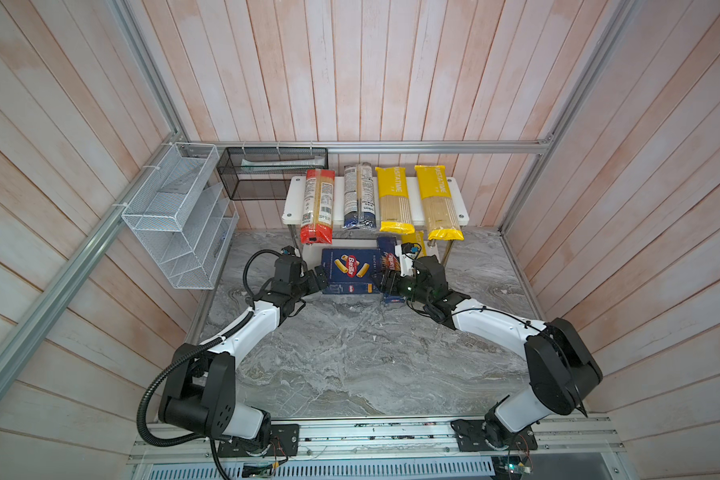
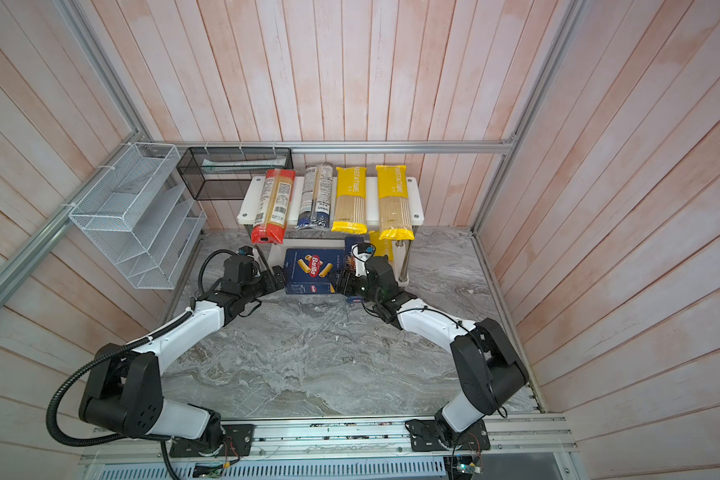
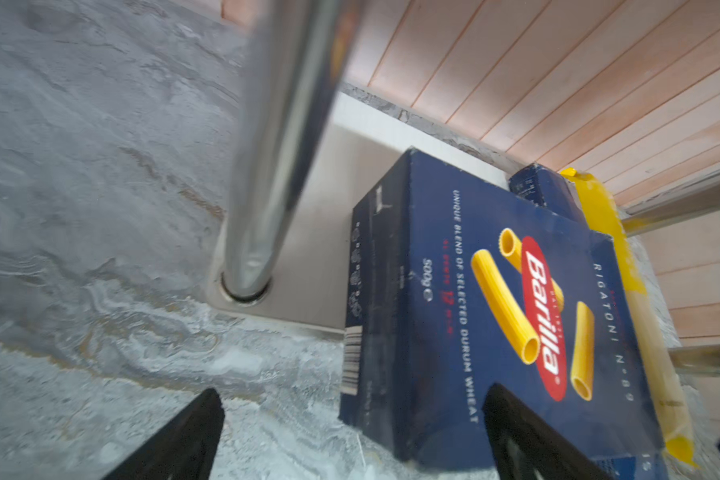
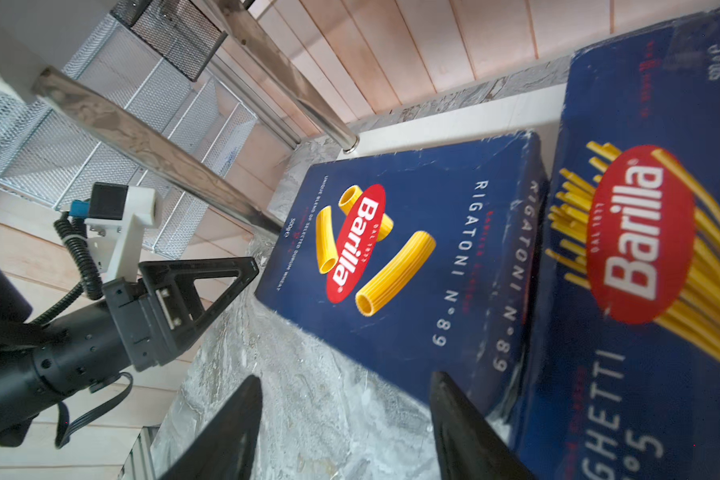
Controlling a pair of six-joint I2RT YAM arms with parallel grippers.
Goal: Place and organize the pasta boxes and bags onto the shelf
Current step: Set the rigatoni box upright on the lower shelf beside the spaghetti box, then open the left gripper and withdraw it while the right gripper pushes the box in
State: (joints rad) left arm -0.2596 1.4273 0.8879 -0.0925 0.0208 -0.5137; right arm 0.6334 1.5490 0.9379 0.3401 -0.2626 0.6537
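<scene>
The grey marbled tabletop holds no loose packets that I can see, so I judge the sorting nearly done and the boxes the step in hand. The low shelf, two smooth white boards on chrome posts, carries four slim, crinkly bags across its top board. These are a clear bag with red ends, a clear bag with dark-blue ends and two yellow windowed bags, all overhanging the front edge. The wide, flat, dark-blue cardboard Rigatoni box lies face up, its far part on the lower board and its near part out over the tabletop. The long, narrow Spaghetti box lies against its side, with a third yellow bag just beyond. My left hand is spread at one near corner of the Rigatoni box and my right hand is spread at the other, neither pinching anything. Next, I think, both must push the stiff, slick box squarely back, clear of the posts.
</scene>
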